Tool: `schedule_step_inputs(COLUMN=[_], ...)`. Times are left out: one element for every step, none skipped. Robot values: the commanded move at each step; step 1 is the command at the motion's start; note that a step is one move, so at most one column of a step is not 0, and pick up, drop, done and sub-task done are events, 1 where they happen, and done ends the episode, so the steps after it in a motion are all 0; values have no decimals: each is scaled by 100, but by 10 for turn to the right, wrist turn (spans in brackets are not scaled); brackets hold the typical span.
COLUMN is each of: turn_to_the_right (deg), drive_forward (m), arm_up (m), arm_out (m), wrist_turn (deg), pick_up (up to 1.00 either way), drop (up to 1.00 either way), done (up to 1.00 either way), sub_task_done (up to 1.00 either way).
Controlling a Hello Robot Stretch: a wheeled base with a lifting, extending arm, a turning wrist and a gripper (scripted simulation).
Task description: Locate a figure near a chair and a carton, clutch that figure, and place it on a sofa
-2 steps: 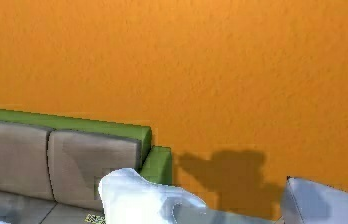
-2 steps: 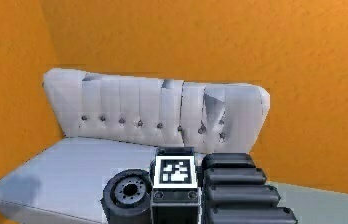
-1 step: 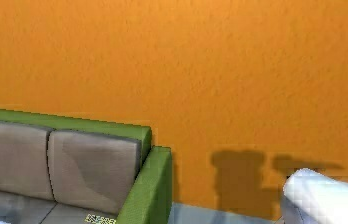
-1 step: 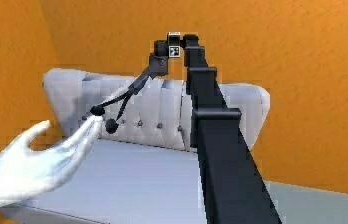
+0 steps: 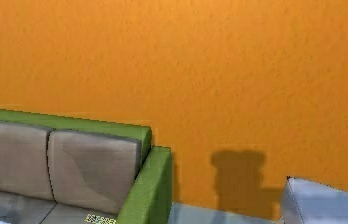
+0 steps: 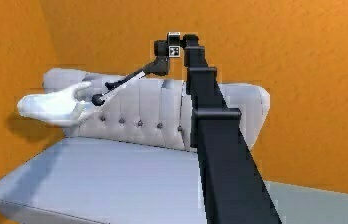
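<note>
Above the seat of the pale tufted sofa (image 6: 132,175), a white shape (image 6: 47,105), perhaps the figure, is seen at the tips of the fingers (image 6: 122,83); their spread, and whether it is held, cannot be told.

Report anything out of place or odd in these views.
One thing: a white shape lies sideways at the far end of the end effector, above the seat of the pale sofa. It seems to float rather than rest there; I cannot tell whether it is held.
</note>
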Motion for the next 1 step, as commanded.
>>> schedule_step_inputs(turn_to_the_right=[0], drive_forward=[0], arm_up=[0], arm_out=[0], wrist_turn=[450], pick_up=[0], drop=[0], done=[0], sub_task_done=[0])
